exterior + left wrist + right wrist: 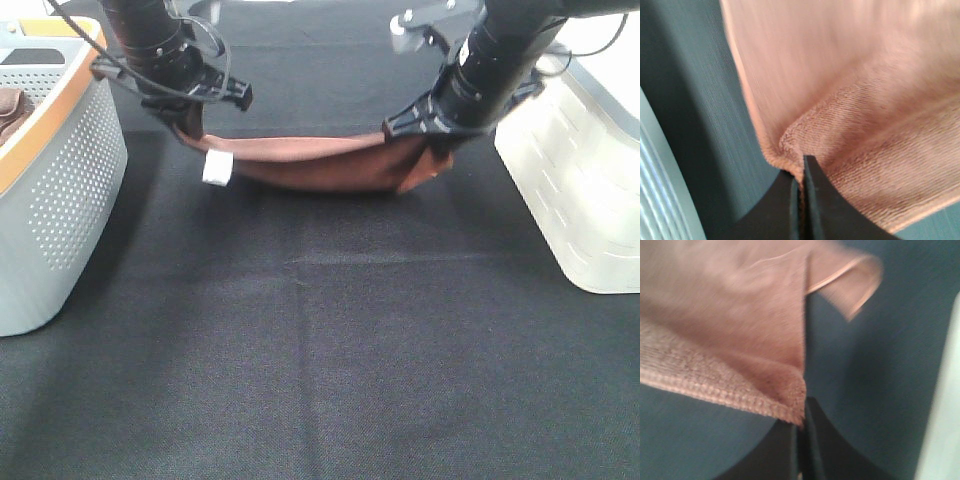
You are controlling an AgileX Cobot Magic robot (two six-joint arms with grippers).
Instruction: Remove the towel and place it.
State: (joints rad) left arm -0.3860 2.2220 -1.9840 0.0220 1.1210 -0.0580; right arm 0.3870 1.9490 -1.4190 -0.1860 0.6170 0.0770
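Black tabletop [320,380], bare at its near edge, fills most of the exterior view. Grey basket [70,200], orange-rimmed and perforated, stands at the left edge. A brown cloth-like item [12,110] shows just inside its rim and a dark flat object [30,57] lies beyond that; neither can be identified with confidence. White basket [570,190], slotted, stands at the right edge; its interior is out of view, so its contents cannot be told. Towel [320,162], reddish-brown, hangs as a sagging, doubled band near the far edge of the tabletop, between the two baskets and inside neither. Whether its lowest fold touches the surface or clears it cannot be told. Left gripper [188,128] pinches the end toward the grey basket; in the left wrist view its fingers are pressed together on a bunched hem corner. Right gripper [428,135] pinches the opposite end, fingers likewise clamped on the hem, with a loose corner curling free beyond them. White tag [217,167] dangles from the towel beside the left gripper. Progress, as judged: removal appears complete, since the towel is clear of both containers and carried by both arms. Placement remains, presumably by lowering the cloth onto the open tabletop and releasing both ends.
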